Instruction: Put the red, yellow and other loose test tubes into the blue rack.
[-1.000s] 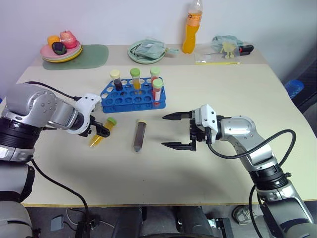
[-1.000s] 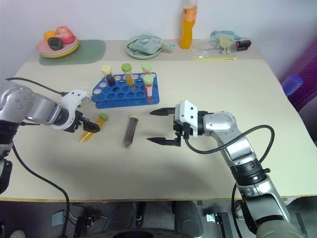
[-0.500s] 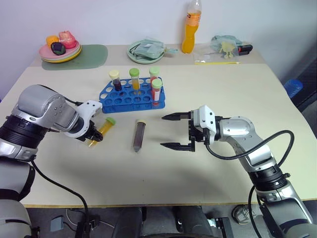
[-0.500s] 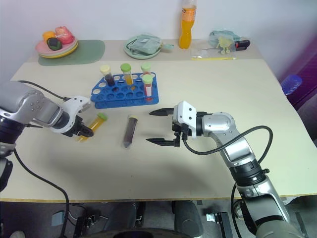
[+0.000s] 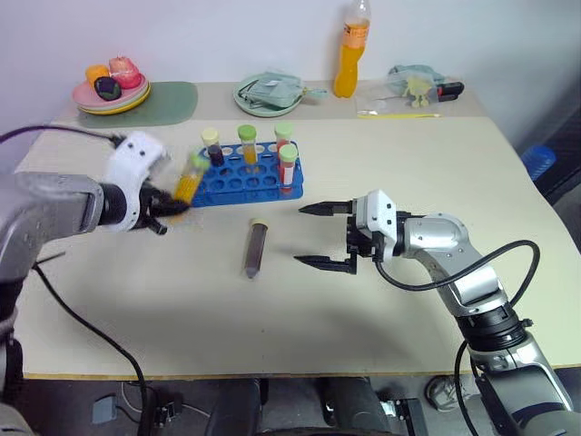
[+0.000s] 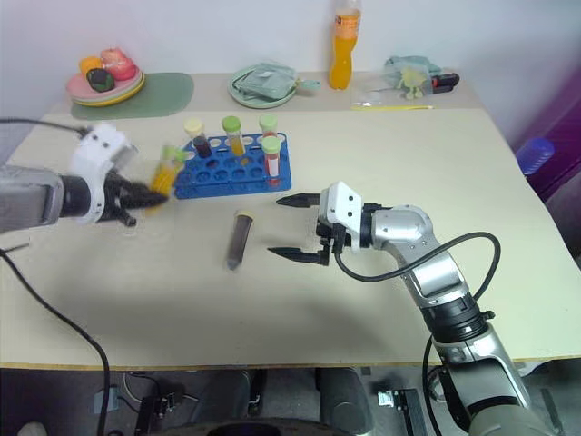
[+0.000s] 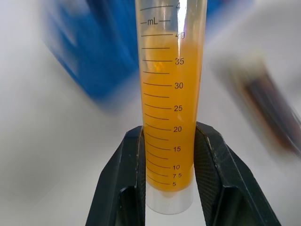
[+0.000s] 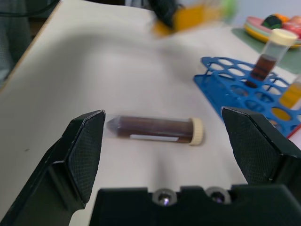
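At the left of the scene, we see the left gripper (image 5: 168, 205) shut on the clear plastic test tube of yellow liquid with a green cap (image 5: 190, 180). A second ago this tube lay flat on the cream table (image 5: 381, 345) with the open fingers around it; the fingers have since closed and the arm has lifted it clear of the surface. The left wrist view confirms the grip: both black pads clamp the tube's lower end (image 7: 170, 117), with its conical tip below the contact line. The tube now hangs tilted, cap uppermost, just beside the near-left corner of the bright blue plastic rack with rows of round holes (image 5: 243, 178).

Moving right, the rack already holds four upright capped tubes along its far and right-hand holes; the near rows stand free. We judge that the pick step is complete and the next step calls for bringing the tube upright over a free hole.

In the centre, the clear tube of dark brown liquid with a cream cap (image 5: 255, 245) lies flat on the table, unmoved, cap toward the rack.

At the right, the right gripper (image 5: 324, 236) has kept its place, its fingers spread wide and holding nothing. The right wrist view shows the brown tube (image 8: 155, 129) lying crosswise between and beyond the two fingers, apart from both. We judge this tube the remaining loose item.
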Tool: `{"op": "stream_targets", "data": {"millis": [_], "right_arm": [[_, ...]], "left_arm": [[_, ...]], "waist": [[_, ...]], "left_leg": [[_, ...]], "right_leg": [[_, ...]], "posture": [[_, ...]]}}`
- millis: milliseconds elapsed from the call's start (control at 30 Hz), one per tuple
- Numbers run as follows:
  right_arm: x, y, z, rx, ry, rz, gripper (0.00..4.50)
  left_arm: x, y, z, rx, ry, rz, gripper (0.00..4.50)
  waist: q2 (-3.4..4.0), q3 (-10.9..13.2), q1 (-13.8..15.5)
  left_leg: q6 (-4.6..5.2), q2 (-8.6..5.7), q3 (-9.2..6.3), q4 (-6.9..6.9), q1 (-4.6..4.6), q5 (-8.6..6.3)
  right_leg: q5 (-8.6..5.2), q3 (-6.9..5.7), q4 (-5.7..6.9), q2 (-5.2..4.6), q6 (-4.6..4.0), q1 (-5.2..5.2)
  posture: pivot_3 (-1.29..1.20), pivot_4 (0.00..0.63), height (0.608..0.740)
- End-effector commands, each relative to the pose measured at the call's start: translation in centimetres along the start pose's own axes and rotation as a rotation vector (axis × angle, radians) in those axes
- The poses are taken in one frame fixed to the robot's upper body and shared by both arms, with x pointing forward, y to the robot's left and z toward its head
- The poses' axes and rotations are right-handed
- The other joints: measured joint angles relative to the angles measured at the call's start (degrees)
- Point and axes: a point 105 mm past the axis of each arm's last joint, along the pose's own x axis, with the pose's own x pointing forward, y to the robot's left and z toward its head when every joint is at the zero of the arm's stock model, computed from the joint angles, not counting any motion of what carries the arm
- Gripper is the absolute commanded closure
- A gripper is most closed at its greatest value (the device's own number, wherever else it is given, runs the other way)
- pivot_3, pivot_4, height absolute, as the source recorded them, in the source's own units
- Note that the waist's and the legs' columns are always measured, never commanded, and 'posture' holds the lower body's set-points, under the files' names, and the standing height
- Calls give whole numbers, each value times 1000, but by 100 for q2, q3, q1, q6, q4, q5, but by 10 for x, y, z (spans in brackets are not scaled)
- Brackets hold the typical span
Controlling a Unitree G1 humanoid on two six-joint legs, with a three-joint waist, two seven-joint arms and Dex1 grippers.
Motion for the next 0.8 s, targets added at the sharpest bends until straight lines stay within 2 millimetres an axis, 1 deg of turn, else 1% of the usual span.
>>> {"op": "stream_targets", "data": {"millis": [33, 100, 167, 233, 267, 400, 467, 600, 800], "right_arm": [[1, -8, 16, -3, -69, -73, 118], [3, -9, 16, 0, -72, -84, 118], [6, -9, 17, 7, -80, -91, 118], [8, -9, 18, 11, -84, -94, 118], [8, -9, 18, 11, -84, -94, 118], [8, -12, 22, 3, -92, -106, 118], [7, -13, 23, 0, -89, -112, 118], [4, -15, 23, -8, -81, -125, 118], [1, -14, 24, 13, -78, -127, 118]], "left_arm": [[1, 2, 56, 22, -422, 186, 3683], [14, -3, 55, 8, -466, 240, 3683], [41, -11, 51, -42, -523, 309, 3683], [52, -18, 58, -11, -637, 375, 3683], [56, -20, 58, 8, -655, 395, 3683], [87, -45, 42, 42, -686, 351, 3683], [99, -50, 34, 4, -697, 319, 3683], [119, -60, 20, -8, -679, 269, 3683], [130, -65, 5, -32, -665, 256, 3683]], "waist": [[-2, -3, 104], [-15, -8, 108], [-11, -10, 101], [-15, -9, 106], [-15, -10, 103], [-12, -11, 73], [-12, -11, 72], [-13, -11, 76], [-13, -11, 76]], "left_leg": [[9, -3, -5, 4, 6, 0], [12, -7, -6, 9, 10, 0], [13, -14, 1, 9, 10, 0], [13, -17, 1, 9, 9, 1], [12, -16, 2, 8, 7, 1], [7, -13, 7, 5, 3, 4], [14, -12, 7, 4, 4, 0], [17, -13, 7, 5, 3, -1], [19, -13, 7, 5, 3, -2]], "right_leg": [[2, -6, -5, -1, -1, 15], [3, -13, -7, 0, 1, 27], [5, -8, -7, 1, 5, 23], [6, -8, -7, 0, 6, 21], [6, -9, -7, 1, 7, 18], [6, -5, -5, 6, 7, 7], [6, -5, -5, 7, 7, 7], [6, -6, -5, 7, 7, 7], [6, -6, -4, 8, 7, 7]], "posture": [[0, 150, 729], [0, 150, 729], [0, 150, 729], [0, 150, 729], [0, 150, 729], [0, 150, 729], [0, 150, 729], [0, 150, 729], [0, 150, 729]]}}
